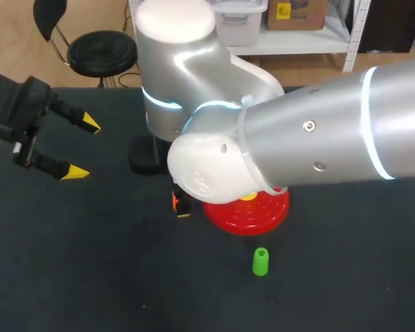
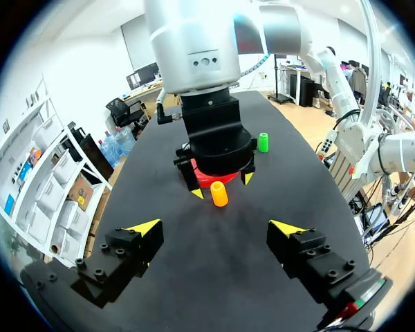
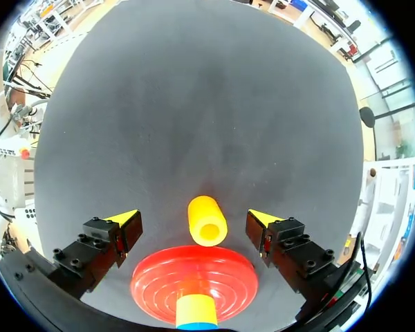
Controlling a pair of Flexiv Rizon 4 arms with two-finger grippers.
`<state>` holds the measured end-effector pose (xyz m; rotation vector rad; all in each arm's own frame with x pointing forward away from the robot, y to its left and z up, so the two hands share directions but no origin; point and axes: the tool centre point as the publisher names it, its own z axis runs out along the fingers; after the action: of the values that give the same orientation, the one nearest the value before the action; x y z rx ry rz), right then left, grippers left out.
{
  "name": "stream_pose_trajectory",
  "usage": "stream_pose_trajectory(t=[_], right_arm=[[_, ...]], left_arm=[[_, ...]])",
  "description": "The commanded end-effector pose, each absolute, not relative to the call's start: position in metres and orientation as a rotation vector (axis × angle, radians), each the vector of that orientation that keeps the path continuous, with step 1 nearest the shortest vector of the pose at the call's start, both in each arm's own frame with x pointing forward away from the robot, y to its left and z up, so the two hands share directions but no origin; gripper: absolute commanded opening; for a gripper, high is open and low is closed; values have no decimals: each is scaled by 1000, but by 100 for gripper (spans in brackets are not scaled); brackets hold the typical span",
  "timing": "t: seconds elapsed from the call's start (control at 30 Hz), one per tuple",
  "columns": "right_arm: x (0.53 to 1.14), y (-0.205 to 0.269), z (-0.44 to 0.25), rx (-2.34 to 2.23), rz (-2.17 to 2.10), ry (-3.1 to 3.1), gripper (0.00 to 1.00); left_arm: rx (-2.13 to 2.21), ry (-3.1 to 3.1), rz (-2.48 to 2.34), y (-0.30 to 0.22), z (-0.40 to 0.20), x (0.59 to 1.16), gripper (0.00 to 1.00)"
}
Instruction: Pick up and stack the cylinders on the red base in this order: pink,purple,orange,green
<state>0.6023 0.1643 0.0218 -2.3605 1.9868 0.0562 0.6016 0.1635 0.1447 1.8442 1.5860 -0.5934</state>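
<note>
The red base (image 1: 263, 214) lies mid-table, half covered by my right arm. In the right wrist view the red base (image 3: 192, 277) sits under the wrist, with a yellow-topped piece (image 3: 196, 311) at its centre. The orange cylinder (image 3: 207, 220) stands just left of the base, between the fingers of my right gripper (image 3: 194, 218), which is open and touches nothing. From the left wrist view the orange cylinder (image 2: 219, 194) stands beneath my right gripper (image 2: 223, 185). The green cylinder (image 1: 261, 261) stands alone in front of the base. My left gripper (image 1: 82, 148) hangs open and empty at the far left.
My right arm (image 1: 311, 145) spans the table's middle and hides most of the base and the orange cylinder from above. The green cylinder (image 2: 263, 142) stands beyond the base as seen from the left wrist. Dark tabletop (image 1: 90, 263) lies bare at the front left.
</note>
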Motion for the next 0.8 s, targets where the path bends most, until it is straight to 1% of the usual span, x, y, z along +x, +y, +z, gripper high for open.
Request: stream_pose_trajectory(t=[0.03, 0.17, 0.2, 0.23, 0.27, 0.3, 0.33, 0.37, 0.8], right_arm=[[604, 164, 21, -2361, 59, 1987, 100], [604, 165, 20, -2360, 58, 1986, 100], [604, 165, 20, -2358, 59, 1987, 98], [604, 165, 20, -2356, 61, 1988, 67], [605, 165, 19, -2356, 62, 1990, 49], [605, 165, 19, -2356, 64, 1991, 40], [605, 165, 18, -2357, 64, 1992, 19], [605, 165, 18, -2358, 63, 1992, 0], [607, 161, 21, -2345, 58, 2003, 0]], left_arm=[[1843, 1580, -592, 165, 144, 601, 100], [1843, 1580, -592, 165, 144, 601, 100], [1843, 1580, -592, 165, 144, 601, 100], [1843, 1580, -592, 165, 144, 601, 100], [1843, 1580, -592, 165, 144, 601, 100], [1843, 1580, -592, 165, 144, 601, 100], [1843, 1580, -592, 165, 144, 601, 100], [1843, 1580, -592, 165, 144, 601, 100], [1843, 1580, -592, 165, 144, 601, 100]])
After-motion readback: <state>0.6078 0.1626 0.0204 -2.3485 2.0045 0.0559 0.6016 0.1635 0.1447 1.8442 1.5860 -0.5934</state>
